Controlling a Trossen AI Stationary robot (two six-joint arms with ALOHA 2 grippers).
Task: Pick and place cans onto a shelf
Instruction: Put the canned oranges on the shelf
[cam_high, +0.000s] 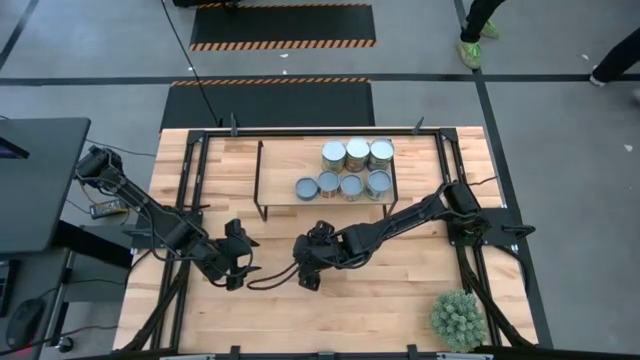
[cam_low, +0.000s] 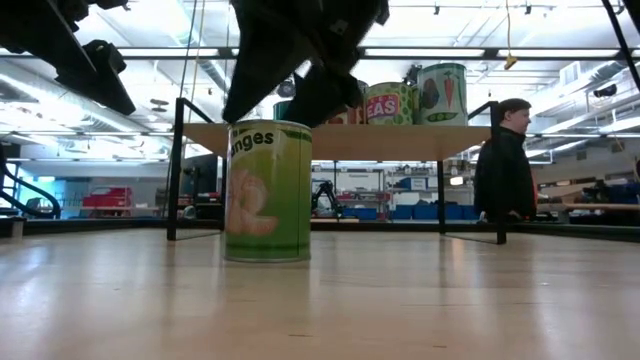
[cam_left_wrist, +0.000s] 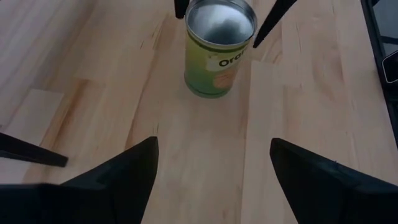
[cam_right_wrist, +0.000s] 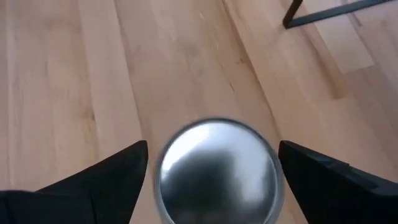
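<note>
A green-labelled can with a silver top (cam_low: 267, 190) stands upright on its base on the table, near the front middle. It also shows in the left wrist view (cam_left_wrist: 219, 46) and the right wrist view (cam_right_wrist: 214, 174). My right gripper (cam_right_wrist: 212, 144) is open just above this can, pointing down, with a finger on either side of its top and touching nothing; it hides the can in the high view (cam_high: 308, 268). My left gripper (cam_left_wrist: 214, 146) is open and empty to the can's left (cam_high: 240, 262). Several cans (cam_high: 350, 170) stand on the shelf (cam_high: 285, 165).
The shelf's black legs (cam_low: 175, 170) stand just behind the can. A green spiky plant (cam_high: 458, 318) sits at the table's near right corner. A person (cam_low: 505, 165) stands beyond the table's far edge. Bare tabletop (cam_high: 390, 290) lies between the grippers and the plant.
</note>
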